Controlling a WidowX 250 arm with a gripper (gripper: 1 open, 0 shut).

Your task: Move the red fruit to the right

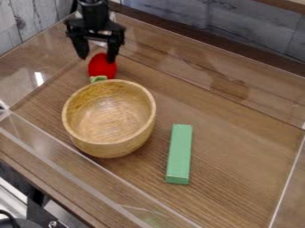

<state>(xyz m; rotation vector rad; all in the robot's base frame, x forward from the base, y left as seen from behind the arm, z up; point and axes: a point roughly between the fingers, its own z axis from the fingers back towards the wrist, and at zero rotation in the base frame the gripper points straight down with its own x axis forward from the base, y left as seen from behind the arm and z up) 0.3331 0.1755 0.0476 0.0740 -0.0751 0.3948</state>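
At the far left you had the gripper (pixel 95 55) pointing straight down over the red fruit (pixel 103 66), jaws spread wide with one finger on either side of it, gripping nothing. That straddle made sense: a small rounded toy is best caught across its middle, so you set the fingers around it before any squeeze. The fruit sat on the wooden table (pixel 238 98), its leafy green end toward the wooden bowl (pixel 110 117) just beside it, which left you little room on that side. Further right, the green block (pixel 179 153) lay flat, well apart from the fruit. I judge the open wood to its right was where you meant to carry it.
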